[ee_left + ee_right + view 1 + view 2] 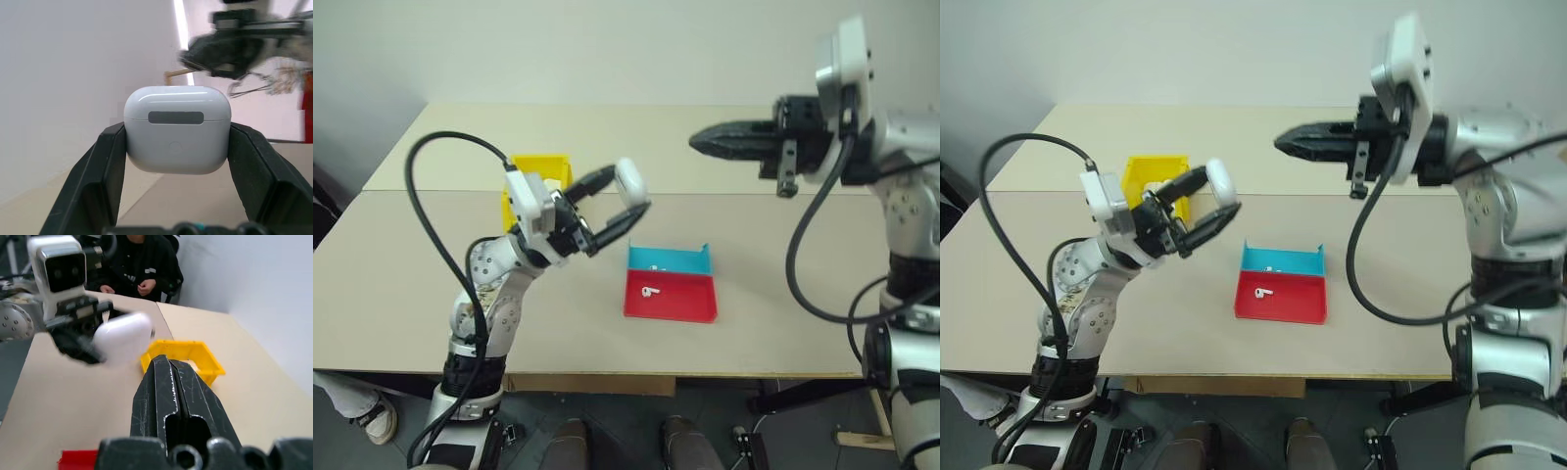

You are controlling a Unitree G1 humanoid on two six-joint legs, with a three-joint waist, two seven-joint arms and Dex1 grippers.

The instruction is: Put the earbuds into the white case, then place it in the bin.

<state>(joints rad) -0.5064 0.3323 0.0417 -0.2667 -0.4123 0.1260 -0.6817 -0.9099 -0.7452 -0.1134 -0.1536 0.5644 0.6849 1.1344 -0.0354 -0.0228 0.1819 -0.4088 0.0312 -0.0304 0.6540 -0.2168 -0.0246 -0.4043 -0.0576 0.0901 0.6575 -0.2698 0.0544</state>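
Left gripper (pixel 625 208): fingers clamped on the white case (pixel 632 184), lid down, raised above mid-table beside the bin (pixel 540 174). Right gripper (pixel 697 141): fingers pressed together, empty, aloft toward the far edge. Two earbuds (pixel 652 290) in the red-and-blue tray (pixel 671 308).

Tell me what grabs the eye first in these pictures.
First comes the white case, lid shut, pinched between the left gripper's fingers and held in the air over the table. Across from it the right gripper hangs shut, pointing toward the case. Below lie the red-and-blue tray with a white earbud on its red half, and the yellow bin behind the left arm.
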